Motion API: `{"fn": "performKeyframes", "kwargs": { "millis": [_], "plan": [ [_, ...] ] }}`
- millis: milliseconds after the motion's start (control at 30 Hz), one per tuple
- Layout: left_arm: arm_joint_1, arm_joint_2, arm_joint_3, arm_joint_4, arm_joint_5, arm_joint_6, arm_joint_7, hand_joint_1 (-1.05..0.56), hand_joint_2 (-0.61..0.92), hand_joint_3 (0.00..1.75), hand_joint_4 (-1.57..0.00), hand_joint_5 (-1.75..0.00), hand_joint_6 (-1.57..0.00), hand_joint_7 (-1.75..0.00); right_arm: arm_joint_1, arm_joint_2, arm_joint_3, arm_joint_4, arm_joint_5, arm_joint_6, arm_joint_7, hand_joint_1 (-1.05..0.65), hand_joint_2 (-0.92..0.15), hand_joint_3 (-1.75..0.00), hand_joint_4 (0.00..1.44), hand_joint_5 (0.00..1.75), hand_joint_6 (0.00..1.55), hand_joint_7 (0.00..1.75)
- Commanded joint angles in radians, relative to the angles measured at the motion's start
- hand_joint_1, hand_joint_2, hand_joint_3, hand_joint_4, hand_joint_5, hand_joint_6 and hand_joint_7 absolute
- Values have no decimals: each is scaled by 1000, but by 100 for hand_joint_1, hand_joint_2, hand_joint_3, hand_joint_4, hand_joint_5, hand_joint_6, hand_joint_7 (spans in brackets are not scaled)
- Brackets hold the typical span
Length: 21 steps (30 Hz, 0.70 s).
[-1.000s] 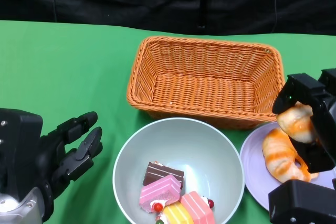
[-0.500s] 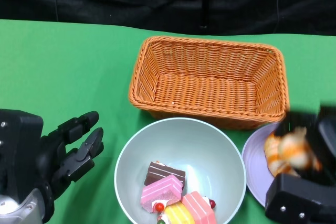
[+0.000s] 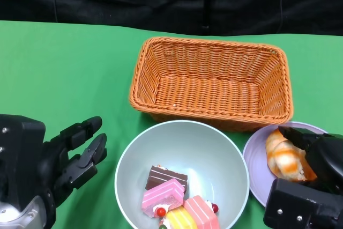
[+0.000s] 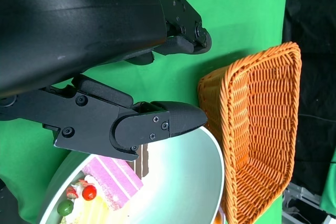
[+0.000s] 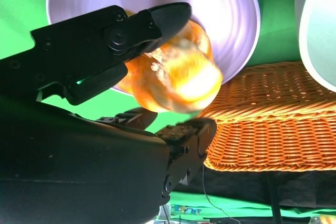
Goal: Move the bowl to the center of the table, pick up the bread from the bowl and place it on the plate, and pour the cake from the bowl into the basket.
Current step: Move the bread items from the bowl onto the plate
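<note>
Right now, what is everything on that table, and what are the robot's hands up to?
Table: one, green cloth, under everything.
Basket: one, orange wicker, nothing in it, at the middle toward the far side.
Bowl: one, pale grey-green, just in front of the basket.
Cake pieces: several, brown, pink and yellow, in the near part of the bowl.
Plate: one, lilac, right of the bowl.
Bread: two orange-brown pieces visible, on the plate.
Left hand: black, holds nothing, left of the bowl.
Right hand: black, over the plate, fingers around the bread.
</note>
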Motion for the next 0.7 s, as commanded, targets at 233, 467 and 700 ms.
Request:
{"fn": "performKeyframes", "kwargs": {
  "millis": [233,467,700],
  "plan": [
    [14,12,6,-16,-3,-5,-8,-57,92,52,-12,-55,-29,0,19,6,18,-56,-9,49,-20,-93,-92,-31,29,1,5,1],
    [18,11,4,-19,-3,-5,-7,-55,92,53,-12,-53,-29,0,29,3,19,-69,5,45,-39,-94,-92,-36,29,1,6,2],
    [17,20,-4,-8,8,-18,-12,-54,92,53,-13,-53,-28,0,73,44,3,-191,25,48,-66,-94,-92,-38,30,2,5,1]
  ]
}}
